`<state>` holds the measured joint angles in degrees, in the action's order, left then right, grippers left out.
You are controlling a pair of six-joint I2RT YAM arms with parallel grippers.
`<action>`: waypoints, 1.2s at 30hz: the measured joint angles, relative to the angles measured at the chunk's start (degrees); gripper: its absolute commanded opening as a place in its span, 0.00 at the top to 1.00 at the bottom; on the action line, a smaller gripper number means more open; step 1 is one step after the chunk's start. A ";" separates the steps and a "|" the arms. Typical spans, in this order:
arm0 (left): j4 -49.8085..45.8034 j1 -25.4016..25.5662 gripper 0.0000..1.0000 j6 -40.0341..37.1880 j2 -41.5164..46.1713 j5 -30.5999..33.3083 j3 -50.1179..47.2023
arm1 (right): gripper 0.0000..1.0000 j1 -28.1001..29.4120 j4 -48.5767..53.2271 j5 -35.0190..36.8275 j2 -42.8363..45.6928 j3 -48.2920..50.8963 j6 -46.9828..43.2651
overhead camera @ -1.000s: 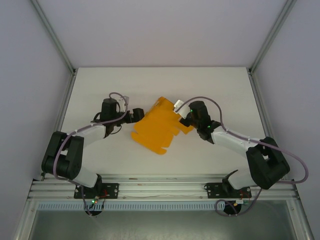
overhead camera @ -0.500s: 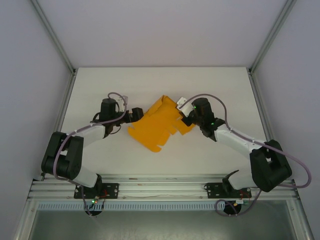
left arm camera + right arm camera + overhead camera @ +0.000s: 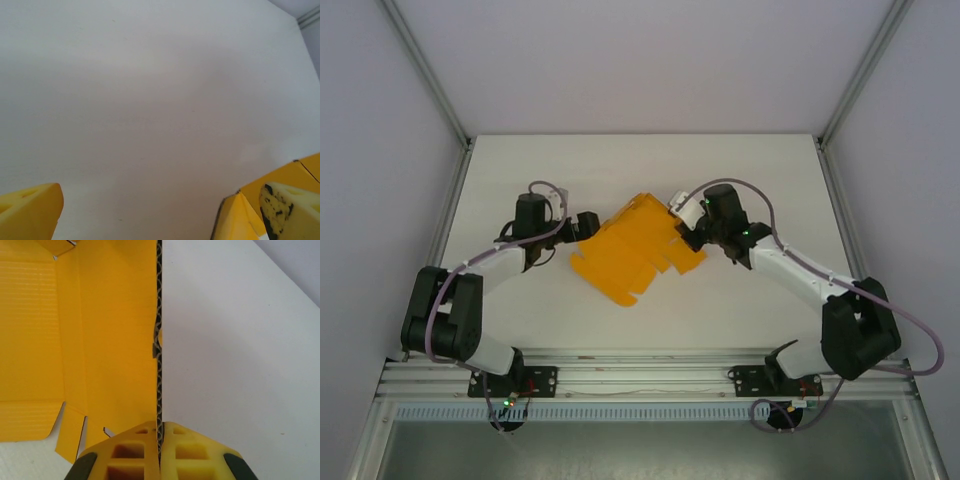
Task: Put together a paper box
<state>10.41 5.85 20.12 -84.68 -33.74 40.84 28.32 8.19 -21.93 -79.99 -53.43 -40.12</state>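
The paper box [image 3: 632,252] is a flat orange-yellow die-cut sheet with flaps and tabs, lying at the table's middle with one side lifted. My right gripper [image 3: 682,224] is shut on its far right edge. In the right wrist view, the corrugated edge runs straight down between the closed fingers [image 3: 159,440], and the paper box [image 3: 100,330] spreads to the left. My left gripper [image 3: 590,227] stands open beside the sheet's upper left edge. In the left wrist view, a corner of the paper box [image 3: 239,220] sits just inside the right finger [image 3: 292,207] of the left gripper [image 3: 160,220].
The white table [image 3: 520,170] has aluminium frame rails along its left side [image 3: 450,200] and right side [image 3: 835,200]. Both arm bases sit on the near rail [image 3: 640,375].
The right gripper has turned almost in place, turning the sheet slightly toward the left. The left gripper has backed off slightly to the left and stays open.
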 measured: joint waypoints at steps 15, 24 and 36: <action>-7.02 2.12 0.24 -9.79 15.41 -1.11 -3.48 | 1.00 0.00 7.30 -1.81 -4.20 -4.83 -0.61; -4.39 3.87 0.59 -8.55 1.95 -2.91 4.92 | 1.00 0.00 9.70 -5.60 -4.22 -5.97 -1.90; -3.56 5.84 0.72 -3.52 -9.60 -4.72 12.76 | 1.00 -0.42 10.69 -5.51 -4.87 -5.95 -2.05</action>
<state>6.85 11.68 16.60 -94.28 -38.46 53.60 27.90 18.87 -27.44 -84.86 -59.37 -42.17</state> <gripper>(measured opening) 0.243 0.054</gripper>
